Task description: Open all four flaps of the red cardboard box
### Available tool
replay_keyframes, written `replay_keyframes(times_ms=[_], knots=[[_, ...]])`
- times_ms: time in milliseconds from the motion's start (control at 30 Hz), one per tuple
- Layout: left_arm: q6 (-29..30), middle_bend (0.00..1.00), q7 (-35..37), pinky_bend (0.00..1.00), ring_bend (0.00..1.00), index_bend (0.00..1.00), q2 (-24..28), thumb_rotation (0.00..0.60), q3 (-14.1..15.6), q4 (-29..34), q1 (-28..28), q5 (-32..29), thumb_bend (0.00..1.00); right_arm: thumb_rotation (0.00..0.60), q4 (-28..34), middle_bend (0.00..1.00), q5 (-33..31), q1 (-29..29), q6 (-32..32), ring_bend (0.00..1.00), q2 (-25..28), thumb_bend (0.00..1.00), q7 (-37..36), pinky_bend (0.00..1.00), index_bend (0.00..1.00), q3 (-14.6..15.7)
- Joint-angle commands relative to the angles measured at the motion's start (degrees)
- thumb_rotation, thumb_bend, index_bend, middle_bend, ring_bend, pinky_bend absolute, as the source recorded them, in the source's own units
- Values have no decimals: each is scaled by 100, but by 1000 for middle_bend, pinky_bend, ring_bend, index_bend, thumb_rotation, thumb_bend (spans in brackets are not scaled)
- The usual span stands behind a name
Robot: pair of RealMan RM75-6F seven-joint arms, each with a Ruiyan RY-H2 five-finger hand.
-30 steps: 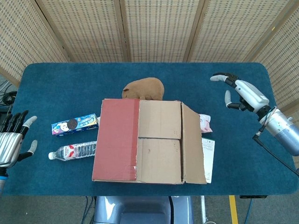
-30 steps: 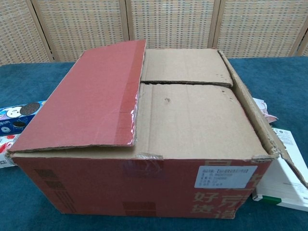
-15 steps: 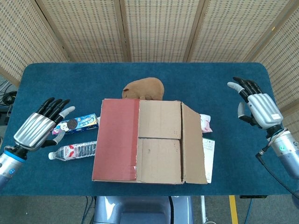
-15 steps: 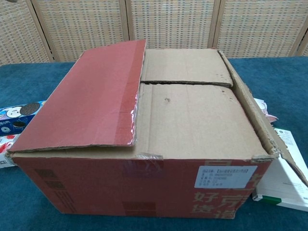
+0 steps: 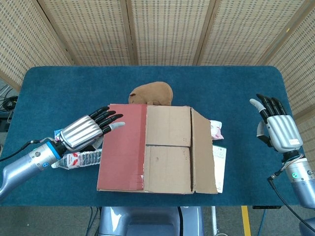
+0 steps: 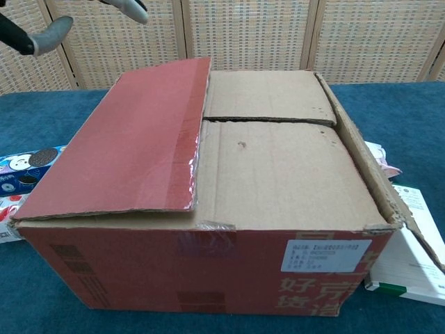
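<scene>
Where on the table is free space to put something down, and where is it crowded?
Free: the blue table behind the red cardboard box, and between the box and the right hand. Crowded: left of the box, with left hand, water bottle and cookie box.

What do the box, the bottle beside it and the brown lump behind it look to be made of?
Red box: corrugated cardboard, red-printed matte outside, raw brown inner flaps, with ragged torn edges and glossy tape remnants. Bottle: clear plastic, apparently, see-through with a white cap and printed label. Brown lump: probably plush fabric, soft rounded outline and matte surface; too far away to be sure.
</scene>
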State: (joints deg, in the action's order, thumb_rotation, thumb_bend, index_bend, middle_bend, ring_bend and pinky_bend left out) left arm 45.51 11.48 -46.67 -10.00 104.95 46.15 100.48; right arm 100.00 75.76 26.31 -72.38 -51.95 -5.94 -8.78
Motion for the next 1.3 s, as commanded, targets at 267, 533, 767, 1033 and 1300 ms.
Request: replay_keyframes(times_ms=[267,533,767,1033,1300], knots=[[-828,0,774,0,0,69,-742,497,-70,-248,1267,131,1000,600,-8,28,6,-171,3,0,-29,878,9,0,92,-20],[-1114,30,821,0,0,119,-1091,497,-6,-350,1701,33,1000,600,-34,28,28,-255,13,0,-28,878,-56,0,92,-47],[-1328,101,725,0,0,158,-1238,497,122,-333,1889,-76,1000,600,-69,28,23,-338,2,0,-14,878,-131,0,92,-62],[-1514,139,630,0,0,184,-1307,497,314,-349,1976,-211,1000,600,-116,28,23,-419,3,0,-6,878,-249,0,92,-75],[-1354,246,532,0,41,203,-1200,496,444,-316,1907,-283,1000,600,-167,28,62,-450,18,0,-46,878,-360,0,92,-111]])
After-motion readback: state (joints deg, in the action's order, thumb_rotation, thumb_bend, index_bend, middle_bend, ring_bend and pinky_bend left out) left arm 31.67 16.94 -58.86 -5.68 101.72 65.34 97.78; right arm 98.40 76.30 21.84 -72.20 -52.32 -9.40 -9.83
